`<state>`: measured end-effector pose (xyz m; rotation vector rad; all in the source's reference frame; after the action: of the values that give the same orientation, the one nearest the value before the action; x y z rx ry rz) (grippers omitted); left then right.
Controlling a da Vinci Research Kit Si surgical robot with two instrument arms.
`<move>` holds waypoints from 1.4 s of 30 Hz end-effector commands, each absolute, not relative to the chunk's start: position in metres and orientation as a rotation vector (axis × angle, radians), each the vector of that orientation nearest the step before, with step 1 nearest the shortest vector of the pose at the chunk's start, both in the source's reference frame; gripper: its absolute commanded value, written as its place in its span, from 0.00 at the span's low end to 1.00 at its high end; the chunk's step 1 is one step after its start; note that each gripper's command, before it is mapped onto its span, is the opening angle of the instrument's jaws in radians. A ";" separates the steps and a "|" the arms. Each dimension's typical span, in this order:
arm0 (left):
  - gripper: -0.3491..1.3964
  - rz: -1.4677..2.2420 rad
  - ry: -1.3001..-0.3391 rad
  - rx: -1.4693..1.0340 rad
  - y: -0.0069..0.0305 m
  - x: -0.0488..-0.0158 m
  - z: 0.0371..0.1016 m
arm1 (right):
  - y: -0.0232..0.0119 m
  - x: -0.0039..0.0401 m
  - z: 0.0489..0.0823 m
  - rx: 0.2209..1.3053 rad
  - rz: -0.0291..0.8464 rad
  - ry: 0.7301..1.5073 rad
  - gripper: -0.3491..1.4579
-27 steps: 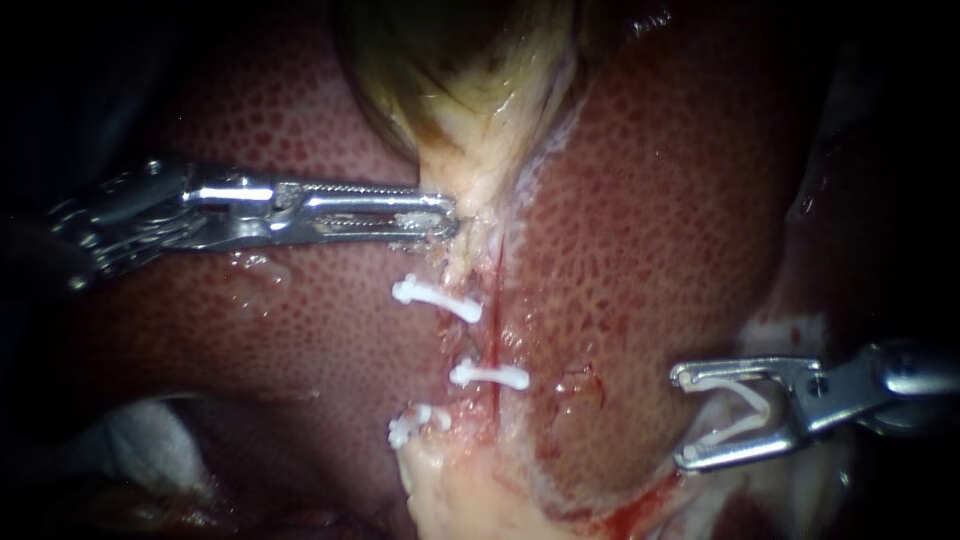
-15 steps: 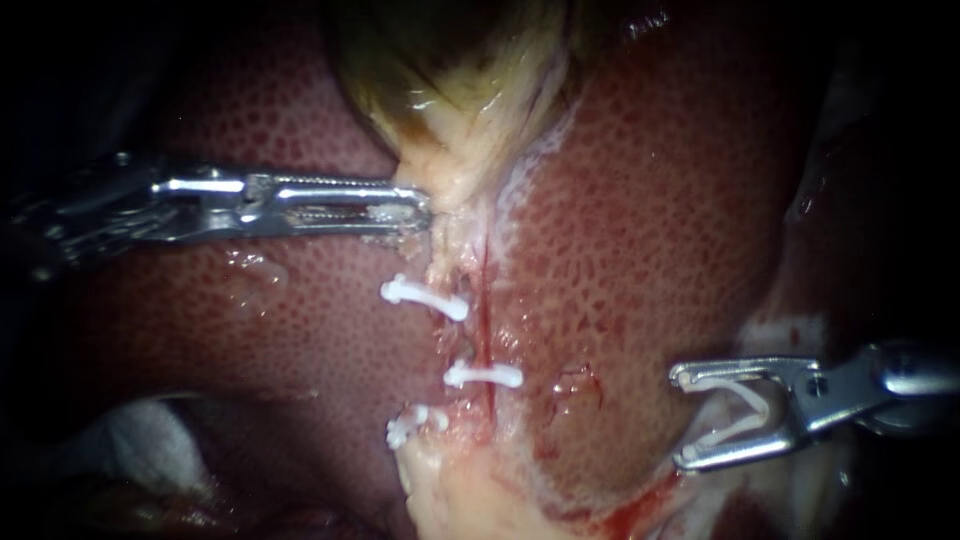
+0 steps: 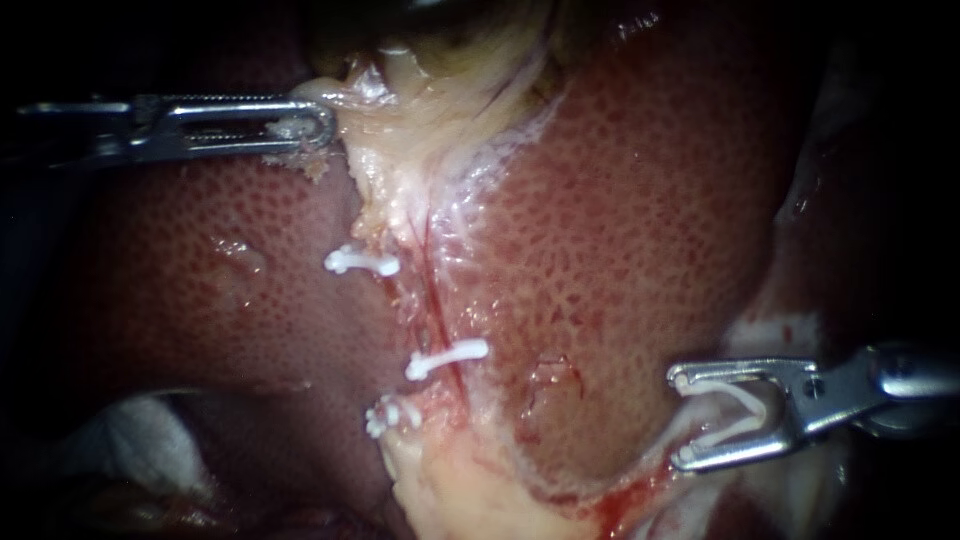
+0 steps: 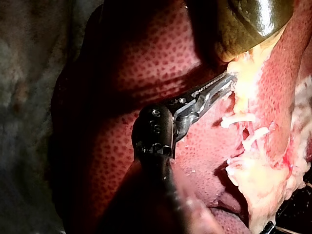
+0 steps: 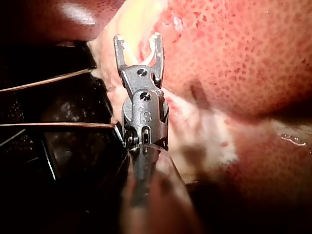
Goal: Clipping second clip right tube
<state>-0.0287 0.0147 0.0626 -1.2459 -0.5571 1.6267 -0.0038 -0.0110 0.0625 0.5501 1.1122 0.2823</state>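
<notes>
Left of the pale yellow strip of tissue [image 3: 400, 190] running down the dark red speckled liver [image 3: 620, 220], the left instrument [image 3: 318, 124] has its slim steel jaws clamped on the strip's upper edge, under the greenish gallbladder [image 4: 253, 19]. Three small white clips [image 3: 447, 358] cross the strip, beside a thin red tube [image 3: 432, 290] running down it. Well right of the strip hovers the right instrument [image 3: 682, 418], jaws spread wide, each touching a leg of an open white V-shaped clip [image 3: 728, 433]

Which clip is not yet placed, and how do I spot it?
At the lower right edge of the liver, find the right instrument. Its jaws hold the white clip, spread in a V. Three other clips lie closed across the pale central strip.
</notes>
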 end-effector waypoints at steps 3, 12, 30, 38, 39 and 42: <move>0.00 1.625 -0.556 -1.247 0.0146 -0.0287 0.0625 | -0.0110 -0.0037 0.0625 0.550 0.283 1.112 0.47; 0.00 1.625 -0.554 -1.247 0.0145 -0.0288 0.0622 | -0.0101 -0.0005 0.0635 0.523 0.325 1.098 0.47; 0.00 1.624 -0.549 -1.245 0.0142 -0.0291 0.0621 | -0.0072 0.0127 0.0683 0.566 0.422 1.052 0.47; 0.00 1.624 -0.548 -1.245 0.0141 -0.0292 0.0620 | -0.0073 0.0157 0.0723 0.579 0.446 1.007 0.47; 0.00 1.623 -0.545 -1.244 0.0141 -0.0292 0.0620 | -0.0073 0.0158 0.0727 0.580 0.449 0.999 0.47; 0.00 1.623 -0.544 -1.244 0.0141 -0.0292 0.0620 | -0.0075 0.0160 0.0741 0.585 0.458 0.984 0.47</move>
<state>-0.0292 0.0141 0.0620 -1.2442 -0.5448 1.6233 0.0161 -0.0076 0.0746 0.5879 0.9785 0.4618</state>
